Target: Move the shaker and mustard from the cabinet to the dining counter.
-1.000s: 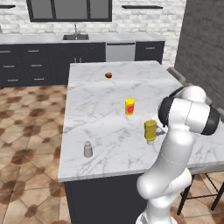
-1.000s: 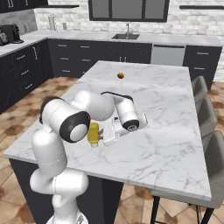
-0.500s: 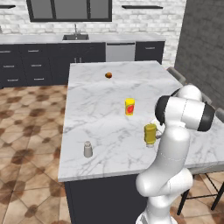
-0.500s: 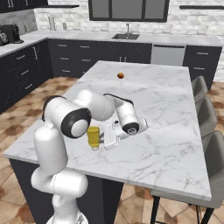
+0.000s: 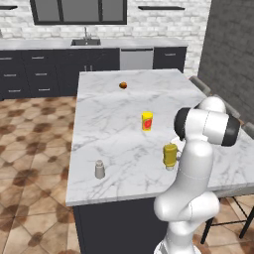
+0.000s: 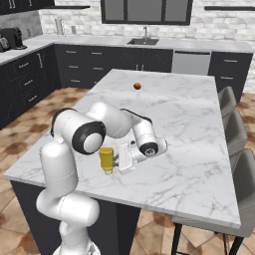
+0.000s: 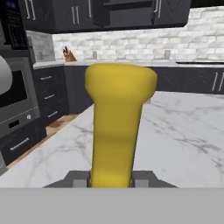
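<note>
The dull yellow mustard (image 6: 106, 159) stands upright low over the dining counter (image 6: 189, 124), near its front edge. My gripper (image 6: 116, 162) comes in sideways and is shut on the bottle. In the hand view the mustard (image 7: 116, 122) rises between the fingertips of the gripper (image 7: 111, 180). Whether the bottle's base touches the marble I cannot tell. In the left base view the mustard (image 5: 170, 155) shows beside my forearm. The small grey shaker (image 5: 99, 169) stands upright on the dining counter (image 5: 114, 134) near its front left corner. Black upper cabinet doors (image 7: 170, 11) with silver handles hang on the far wall.
A short bright yellow cylinder with a red mark (image 5: 147, 120) stands mid-counter. A tiny brown-orange round thing (image 5: 123, 85) lies farther back. Grey stools (image 6: 234, 134) line the island's right side. A wall worktop with a sink (image 6: 142, 42) runs behind.
The mustard and my gripper have sunk a little toward the marble top. The shaker and the other things have not moved.
</note>
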